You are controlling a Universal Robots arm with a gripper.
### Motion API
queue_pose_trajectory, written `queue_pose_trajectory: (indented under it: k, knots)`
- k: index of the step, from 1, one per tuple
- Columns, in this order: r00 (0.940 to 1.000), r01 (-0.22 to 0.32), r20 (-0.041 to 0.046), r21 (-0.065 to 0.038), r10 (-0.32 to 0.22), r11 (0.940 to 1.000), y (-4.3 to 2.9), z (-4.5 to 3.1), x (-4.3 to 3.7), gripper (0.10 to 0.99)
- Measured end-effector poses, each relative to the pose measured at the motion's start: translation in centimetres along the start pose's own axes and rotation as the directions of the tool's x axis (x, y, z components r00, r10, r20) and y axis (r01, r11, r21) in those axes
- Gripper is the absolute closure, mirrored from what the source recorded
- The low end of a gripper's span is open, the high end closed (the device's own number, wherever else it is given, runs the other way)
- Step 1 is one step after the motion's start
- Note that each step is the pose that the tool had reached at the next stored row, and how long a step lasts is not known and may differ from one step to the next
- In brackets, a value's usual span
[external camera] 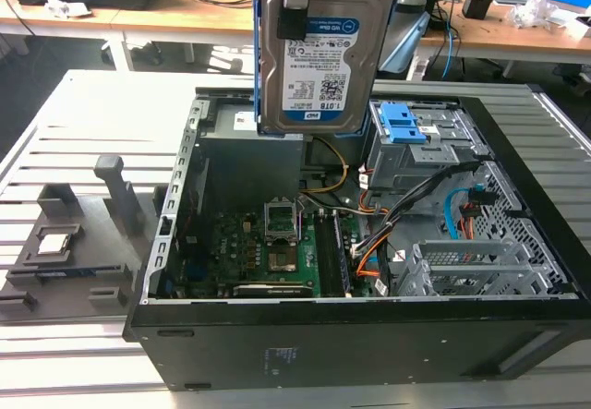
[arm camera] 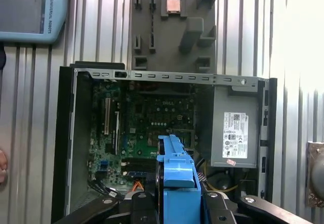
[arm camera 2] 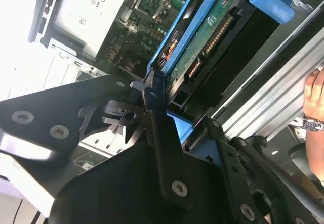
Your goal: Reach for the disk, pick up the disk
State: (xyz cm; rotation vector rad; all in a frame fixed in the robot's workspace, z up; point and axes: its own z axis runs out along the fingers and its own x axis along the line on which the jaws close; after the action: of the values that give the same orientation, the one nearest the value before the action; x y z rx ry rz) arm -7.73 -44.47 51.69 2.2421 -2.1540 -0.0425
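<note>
The disk [external camera: 319, 67], a silver hard drive with a white-and-blue label in a blue carrier frame, hangs upright in the air above the open computer case [external camera: 369, 335]. My gripper [external camera: 297, 7] is shut on its upper edge from above. In the second wrist view the disk's [arm camera 2: 202, 42] green circuit side and blue frame run away from the gripper [arm camera 2: 177, 118], whose black fingers [arm camera 2: 152, 105] clamp the frame. In the first wrist view the blue frame of the disk [arm camera: 177, 178] stands between the gripper's [arm camera: 177, 206] arms, above the motherboard.
A grey drive cage with bright-blue latches [external camera: 406, 123] sits at the case's back right. Cables [external camera: 369, 243] cross the motherboard. A grey fixture [external camera: 65, 243] holding a CPU chip [arm camera: 173, 5] lies beside the case. A teach pendant [arm camera: 30, 6] and a person's hand [arm camera 2: 314, 97] are nearby.
</note>
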Motion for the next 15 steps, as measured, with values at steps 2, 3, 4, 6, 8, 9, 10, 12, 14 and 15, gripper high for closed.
queue_pose_trajectory:
  k: [2,3,4,6,8,9,10,12,14,15]
  knots:
    - [1.0,0.0,0.0001,0.0,0.0,1.0,0.02,0.01,0.44,0.718]
    - [1.0,0.0,0.0001,0.0,0.0,1.0,0.03,0.01,0.65,0.718]
    - [1.0,0.0,0.0001,0.0,0.0,1.0,0.03,0.01,0.81,0.718]
    - [1.0,0.0,0.0,0.0,0.0,1.0,0.05,0.01,1.19,0.718]
    - [1.0,0.0,0.0001,0.0,0.0,1.0,0.06,0.01,1.56,0.718]
    - [1.0,0.0,0.0001,0.0,0.0,1.0,0.07,0.01,1.68,0.718]
    - [1.0,0.0,0.0,0.0,0.0,1.0,0.07,0.01,1.76,0.718]
    - [1.0,0.0,0.0001,0.0,0.0,1.0,0.08,0.01,1.9,0.718]
    - [1.0,0.0,0.0001,0.0,0.0,1.0,0.08,0.02,1.99,0.718]
    - [1.0,0.0,0.0,0.0,0.0,1.0,0.08,0.01,2.03,0.718]
